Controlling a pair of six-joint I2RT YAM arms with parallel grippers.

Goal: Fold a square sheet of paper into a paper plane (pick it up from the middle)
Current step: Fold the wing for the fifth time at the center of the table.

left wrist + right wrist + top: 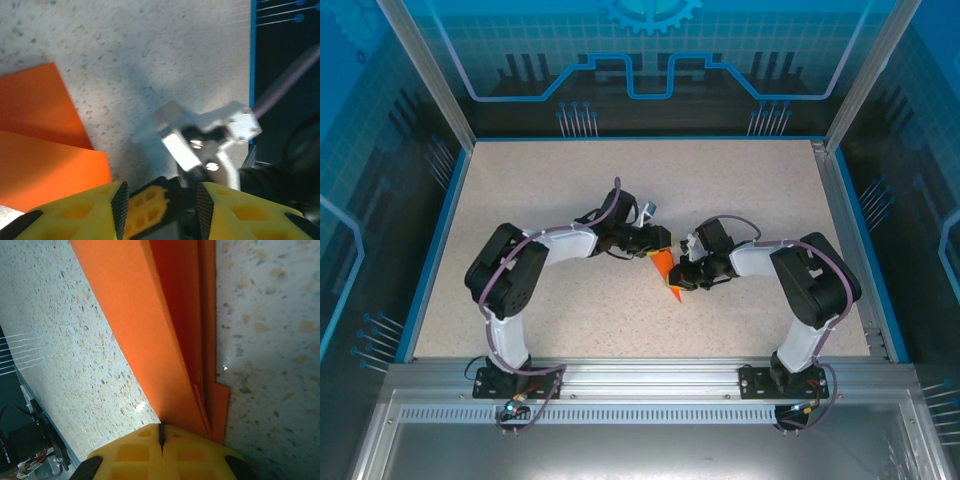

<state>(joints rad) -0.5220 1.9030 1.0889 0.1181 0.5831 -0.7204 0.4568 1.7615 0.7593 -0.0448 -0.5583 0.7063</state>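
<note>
The paper plane [663,265] is a narrow, pointed wedge of folded bright orange paper in the middle of the table. In the right wrist view its stacked layers [170,330] run straight up from my right gripper [161,436], whose jaws are pressed together on the paper's near end. My right gripper [678,281] comes at it from the right. My left gripper [655,243] hovers just left of and behind the paper. Its jaws [161,210] stand apart with nothing held; orange paper [40,150] lies to their left on the table.
The speckled tabletop [570,180] is bordered by a blue rim [430,250] and metal frame posts. In the left wrist view the right arm's silver wrist parts [200,135] and one yellow finger [145,205] sit close in front of the left jaws.
</note>
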